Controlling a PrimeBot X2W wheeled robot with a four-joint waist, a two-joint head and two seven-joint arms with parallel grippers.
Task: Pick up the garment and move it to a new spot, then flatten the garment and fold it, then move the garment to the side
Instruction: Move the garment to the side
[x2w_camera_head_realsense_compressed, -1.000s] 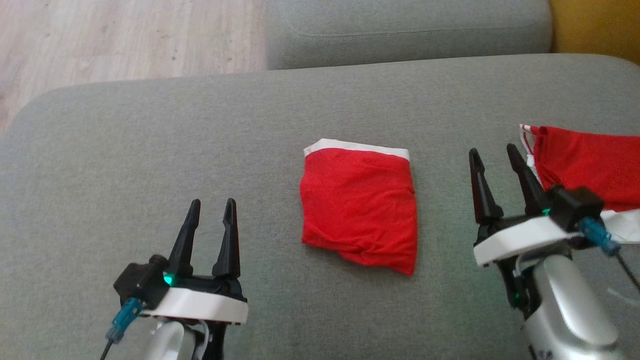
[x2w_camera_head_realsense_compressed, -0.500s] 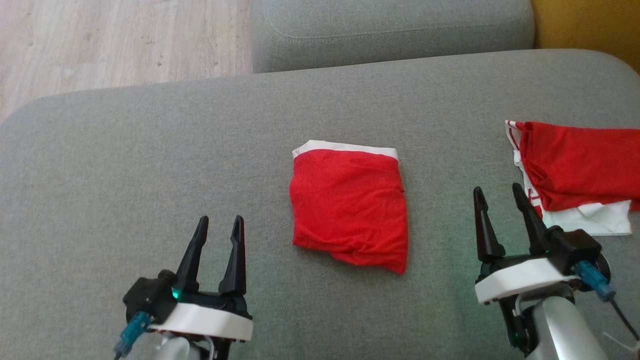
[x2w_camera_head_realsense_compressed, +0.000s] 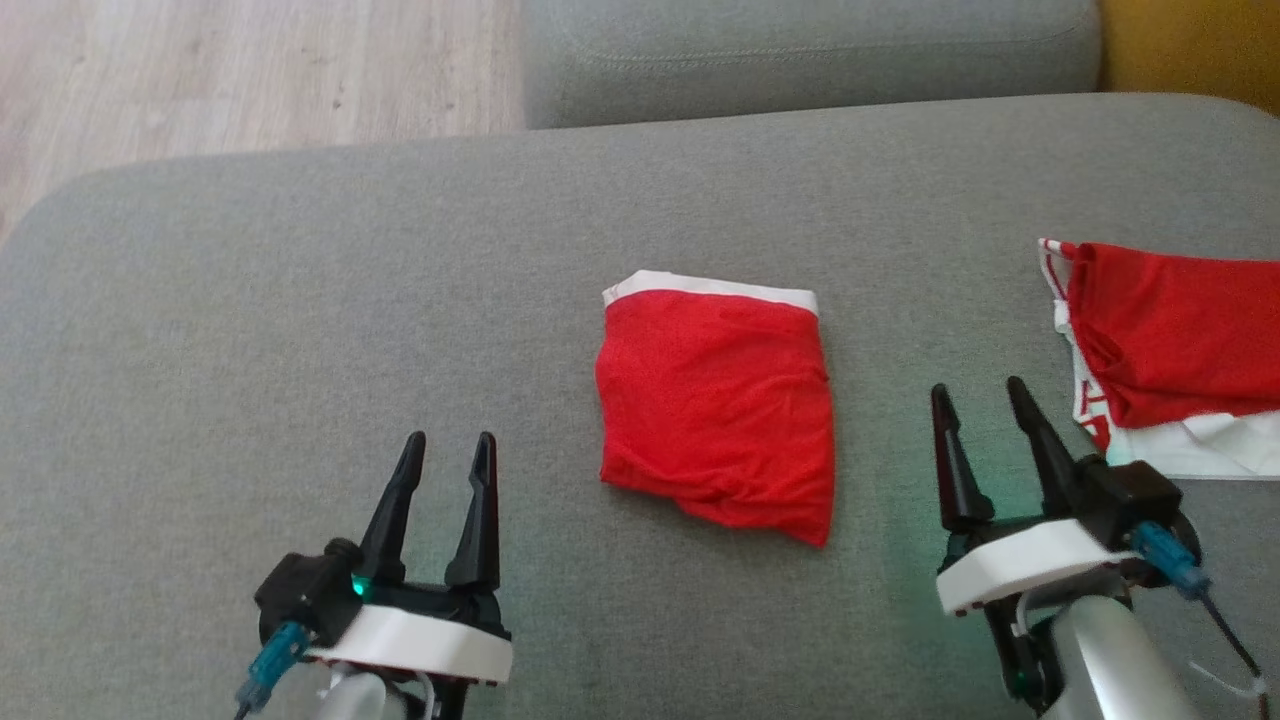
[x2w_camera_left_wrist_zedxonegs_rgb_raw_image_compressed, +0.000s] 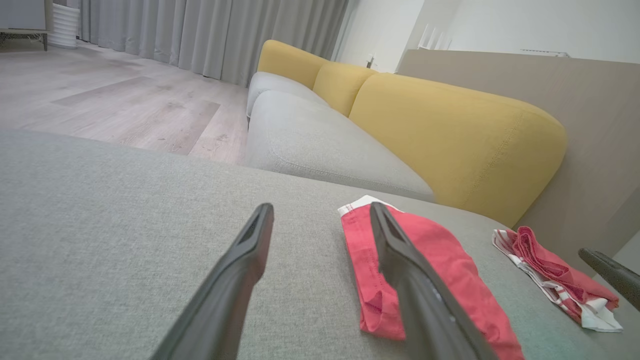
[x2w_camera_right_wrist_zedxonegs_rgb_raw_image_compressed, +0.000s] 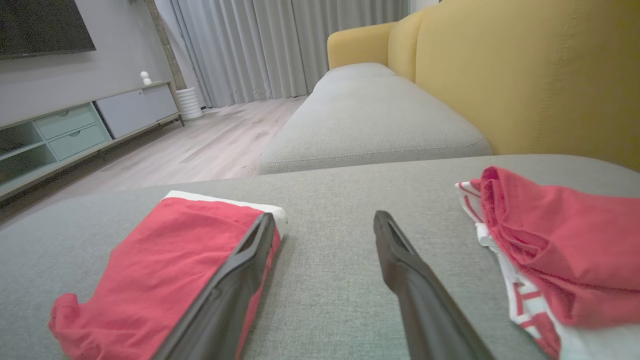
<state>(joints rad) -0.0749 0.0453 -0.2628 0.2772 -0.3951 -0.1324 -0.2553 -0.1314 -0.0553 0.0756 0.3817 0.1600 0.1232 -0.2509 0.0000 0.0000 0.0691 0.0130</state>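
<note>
Centrally, a folded red garment (x2w_camera_head_realsense_compressed: 718, 410) lies flat on a broad grey sofa cushion (x2w_camera_head_realsense_compressed: 300, 300). It is roughly square, with a white waistband (x2w_camera_head_realsense_compressed: 710, 289) along its far edge and a slightly rumpled, uneven near edge. Nothing touches it. To its near left, well apart from the cloth, the left gripper (x2w_camera_head_realsense_compressed: 451, 438) points away from the robot with its two dark fingers spread and nothing between them. To the garment's near right, the right gripper (x2w_camera_head_realsense_compressed: 978, 387) also has its fingers parted and empty. It sits over bare cushion between the garment and a second pile of red and white clothes (x2w_camera_head_realsense_compressed: 1170, 340), which rests at the cushion's right edge. In the right wrist view the garment lies to the left of the fingers and the pile to the right, with plain grey fabric showing in the gap. Beyond the cushion is another grey seat cushion (x2w_camera_head_realsense_compressed: 800, 50), backed by yellow sofa backrests (x2w_camera_left_wrist_zedxonegs_rgb_raw_image_compressed: 450, 130). A pale wooden floor (x2w_camera_head_realsense_compressed: 200, 70) stretches off to the far left, towards long grey curtains (x2w_camera_right_wrist_zedxonegs_rgb_raw_image_compressed: 280, 45) and a low cabinet (x2w_camera_right_wrist_zedxonegs_rgb_raw_image_compressed: 75, 125) against the wall.
</note>
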